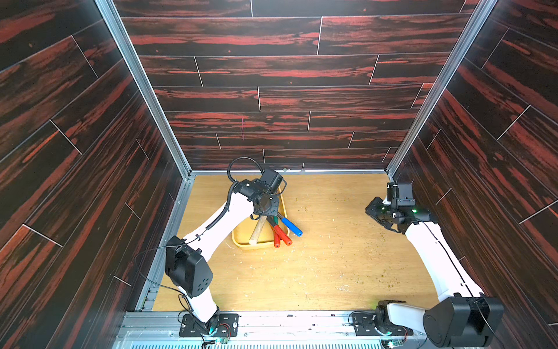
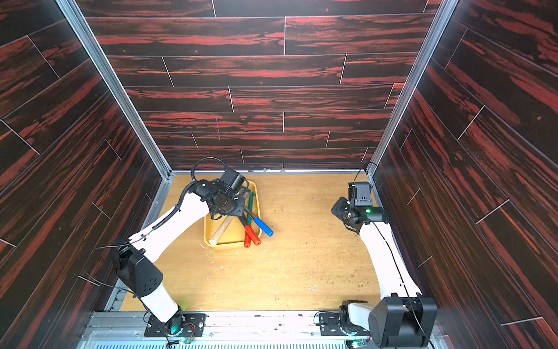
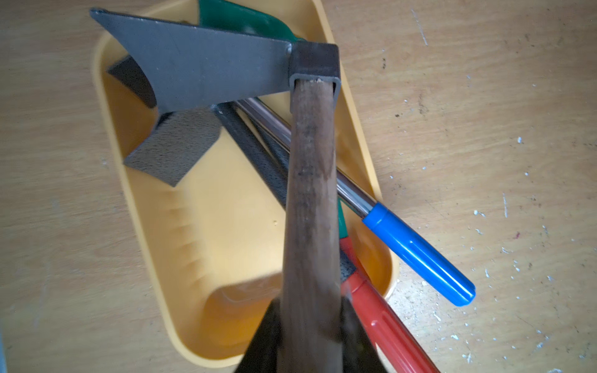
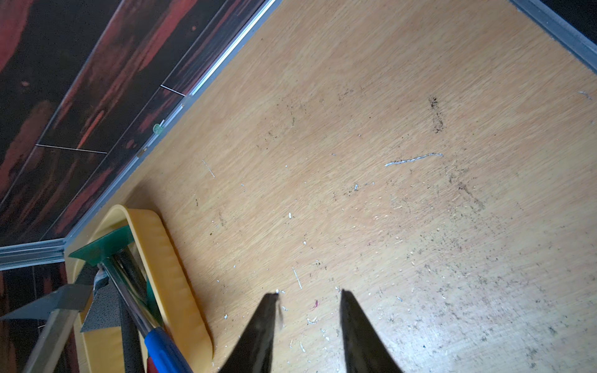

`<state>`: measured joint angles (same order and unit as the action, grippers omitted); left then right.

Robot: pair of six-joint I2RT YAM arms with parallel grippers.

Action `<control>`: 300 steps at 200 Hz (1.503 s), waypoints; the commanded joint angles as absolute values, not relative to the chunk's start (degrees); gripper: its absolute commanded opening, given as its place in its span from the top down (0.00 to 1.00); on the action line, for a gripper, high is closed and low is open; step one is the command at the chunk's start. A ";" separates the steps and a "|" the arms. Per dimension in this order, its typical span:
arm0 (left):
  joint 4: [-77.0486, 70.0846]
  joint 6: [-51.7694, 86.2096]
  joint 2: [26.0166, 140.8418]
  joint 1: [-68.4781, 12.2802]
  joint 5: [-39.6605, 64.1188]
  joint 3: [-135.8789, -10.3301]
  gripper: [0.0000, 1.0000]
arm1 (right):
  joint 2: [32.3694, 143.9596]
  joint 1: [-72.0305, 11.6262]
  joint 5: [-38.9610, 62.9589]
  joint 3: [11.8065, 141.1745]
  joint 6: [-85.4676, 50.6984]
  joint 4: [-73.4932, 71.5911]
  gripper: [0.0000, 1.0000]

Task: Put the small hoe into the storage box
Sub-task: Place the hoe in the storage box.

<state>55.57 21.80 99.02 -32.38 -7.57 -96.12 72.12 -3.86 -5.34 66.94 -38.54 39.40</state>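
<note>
Your left gripper (image 3: pixel 310 310) grips the small hoe (image 3: pixel 310 193) by its wooden handle over the storage box (image 3: pixel 226 232), so only lowering and letting go seem left, while your right gripper (image 4: pixel 308 294) hangs empty, jaws apart.

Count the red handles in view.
2. One red handle overhangs the storage box's near rim; the second red handle lies right beside it, toward the blue handle. Others may hide under the left arm.
</note>
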 commanded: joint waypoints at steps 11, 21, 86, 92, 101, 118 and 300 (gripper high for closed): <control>50.31 18.31 95.99 -30.74 -3.92 -93.13 0.81 | 73.10 -4.51 -6.15 69.21 -39.01 39.38 0.63; 50.18 17.64 96.04 -30.08 -3.19 -92.21 0.81 | 73.33 -4.57 -6.13 69.41 -39.02 39.38 0.63; 49.82 15.18 96.70 -27.07 -0.72 -89.71 0.81 | 74.36 -5.53 -6.25 70.27 -39.02 39.37 0.63; 49.76 14.99 96.85 -26.94 -0.71 -89.75 0.81 | 74.44 -5.62 -6.24 70.32 -39.08 39.37 0.63; 49.68 14.86 97.04 -26.75 -0.71 -89.71 0.81 | 74.49 -5.63 -6.31 70.36 -39.11 39.29 0.63; 48.29 14.55 97.08 -26.37 -0.04 -88.65 0.81 | 74.44 -5.98 -6.46 70.48 -39.11 39.25 0.63; 45.71 10.85 105.95 -26.12 -11.98 -84.37 0.81 | 76.28 -9.06 -7.16 71.01 -38.72 38.32 0.63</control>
<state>44.12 10.96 105.12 -26.46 -8.16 -85.36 75.85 -8.21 -6.31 70.02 -38.76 38.52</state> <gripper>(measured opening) 0.289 0.367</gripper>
